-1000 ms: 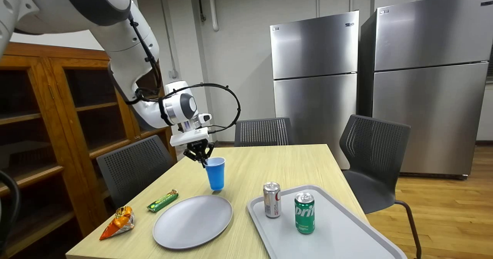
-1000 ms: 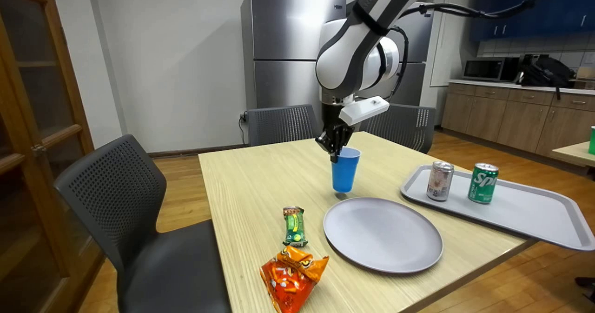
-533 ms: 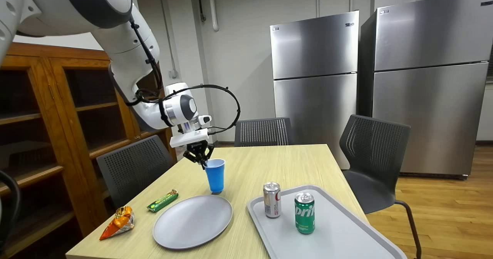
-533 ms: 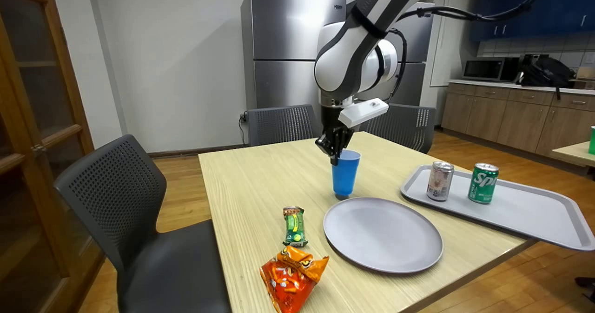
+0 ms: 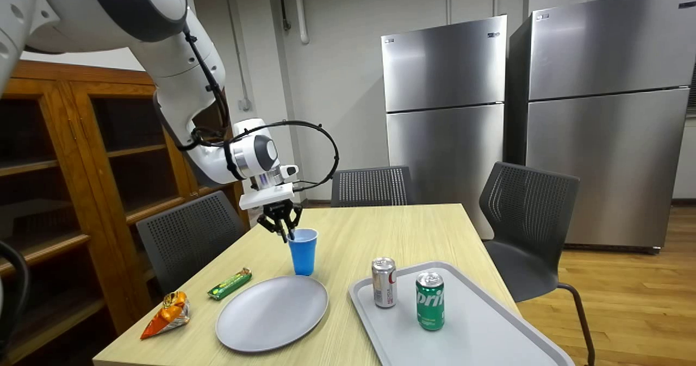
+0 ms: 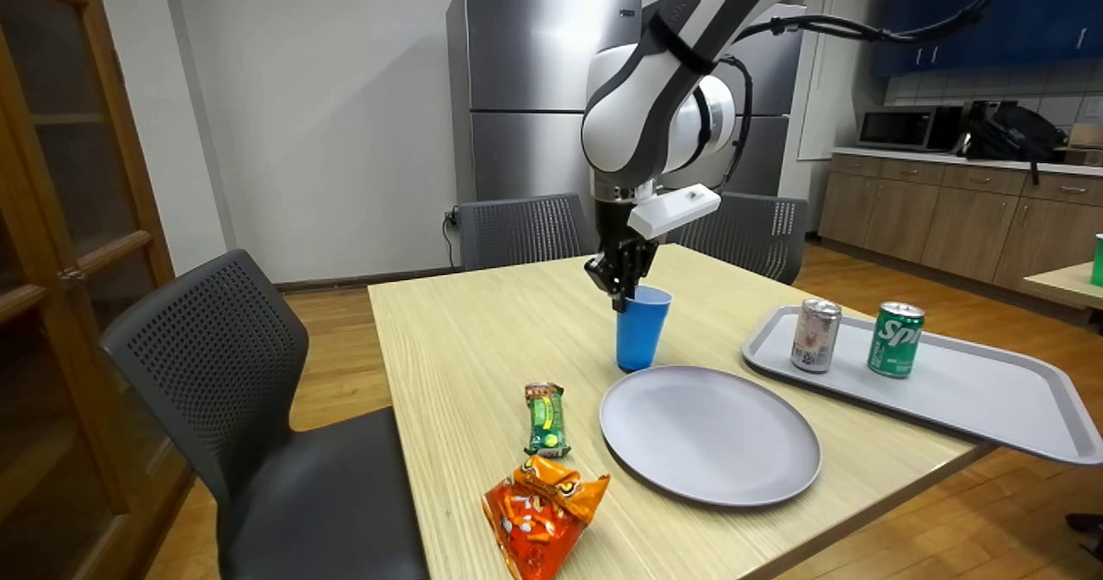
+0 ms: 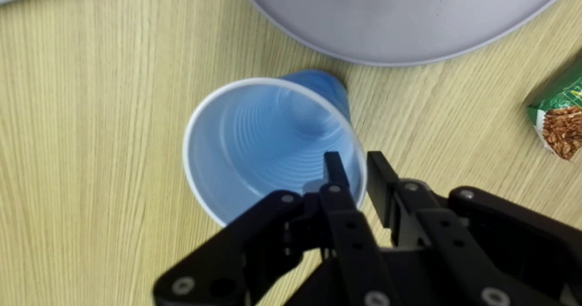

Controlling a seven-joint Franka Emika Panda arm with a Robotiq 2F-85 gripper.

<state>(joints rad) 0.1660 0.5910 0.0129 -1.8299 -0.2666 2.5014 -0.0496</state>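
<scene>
A blue cup (image 5: 303,258) (image 6: 641,337) (image 7: 273,133) stands on the table, close to the grey plate (image 5: 272,314) (image 6: 711,438) (image 7: 400,19). At its rim is my gripper (image 5: 288,237) (image 7: 353,157), pointing down with its jaws parted by a small gap. In the wrist view, one of the fingers (image 7: 335,169) reaches inside the cup and the other finger is outside. The rim passes between them, with a gap visible on either side. In an exterior view the gripper (image 6: 620,302) overlaps the cup's near rim.
A grey tray (image 5: 462,311) (image 6: 974,390) bears a silver can (image 5: 384,284) (image 6: 816,336) and a green Sprite can (image 5: 430,303) (image 6: 896,341). Beside the plate lie a green snack bar (image 5: 230,284) (image 6: 546,420) and an orange snack bag (image 5: 167,314) (image 6: 543,515). Chairs (image 5: 530,208) surround the table.
The cup and gripper have come down slightly, and the cup's base has reached the table. Between half a second ago and now, the fingers have spread apart around the rim.
</scene>
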